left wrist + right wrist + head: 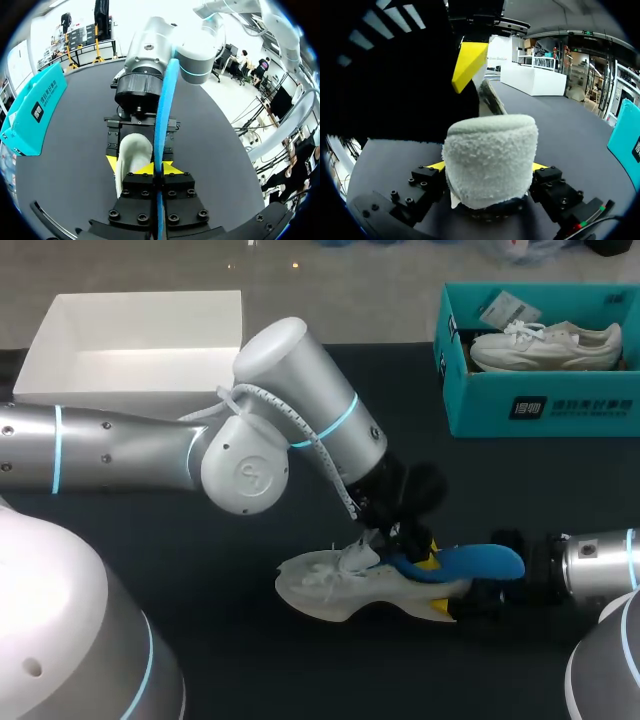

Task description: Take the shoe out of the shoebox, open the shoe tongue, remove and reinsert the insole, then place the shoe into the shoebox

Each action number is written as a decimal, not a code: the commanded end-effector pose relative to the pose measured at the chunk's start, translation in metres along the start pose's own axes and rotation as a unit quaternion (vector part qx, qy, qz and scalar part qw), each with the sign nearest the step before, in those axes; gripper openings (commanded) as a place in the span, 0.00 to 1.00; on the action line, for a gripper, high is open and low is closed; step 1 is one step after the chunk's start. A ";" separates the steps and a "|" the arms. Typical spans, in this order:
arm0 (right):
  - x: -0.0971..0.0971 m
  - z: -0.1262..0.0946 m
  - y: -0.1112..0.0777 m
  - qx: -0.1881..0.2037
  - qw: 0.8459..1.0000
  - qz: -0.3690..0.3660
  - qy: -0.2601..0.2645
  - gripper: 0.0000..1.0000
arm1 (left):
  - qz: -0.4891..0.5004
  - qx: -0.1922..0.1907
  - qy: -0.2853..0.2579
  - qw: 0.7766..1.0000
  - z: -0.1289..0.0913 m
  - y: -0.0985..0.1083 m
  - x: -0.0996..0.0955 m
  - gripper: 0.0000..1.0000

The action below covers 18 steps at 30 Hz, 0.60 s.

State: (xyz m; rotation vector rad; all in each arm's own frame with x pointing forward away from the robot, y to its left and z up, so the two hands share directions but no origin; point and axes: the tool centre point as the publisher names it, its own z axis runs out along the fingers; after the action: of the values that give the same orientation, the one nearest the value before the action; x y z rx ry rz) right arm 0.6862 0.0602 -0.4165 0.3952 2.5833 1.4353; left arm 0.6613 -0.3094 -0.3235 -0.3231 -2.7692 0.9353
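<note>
A white shoe [330,585] stands upright on the dark table, toe to the left. A blue insole [480,562] sticks out of its opening toward the right. My left gripper [418,552] reaches down over the shoe's opening; in the left wrist view it [160,170] is shut on the thin blue insole [167,100], which runs edge-on between the yellow tips. My right gripper [455,598] comes in low from the right and is shut on the shoe's heel. In the right wrist view the padded white heel [490,145] fills the gap of that gripper [490,167].
A teal shoebox [540,405] holding another white shoe [545,345] stands at the back right. An open white box [140,350] sits at the back left. My left arm's elbow [250,465] hangs over the table's middle.
</note>
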 end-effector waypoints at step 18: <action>0.001 0.002 -0.001 0.002 1.000 0.000 -0.002 0.00 | -0.035 0.058 -0.009 0.998 -0.049 -0.024 0.019 0.00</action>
State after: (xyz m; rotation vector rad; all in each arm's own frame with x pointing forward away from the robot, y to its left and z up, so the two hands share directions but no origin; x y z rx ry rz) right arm 0.6862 0.0602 -0.4165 0.3952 2.5833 1.4353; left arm 0.6553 -0.3040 -0.2737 -0.2055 -2.7152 1.0630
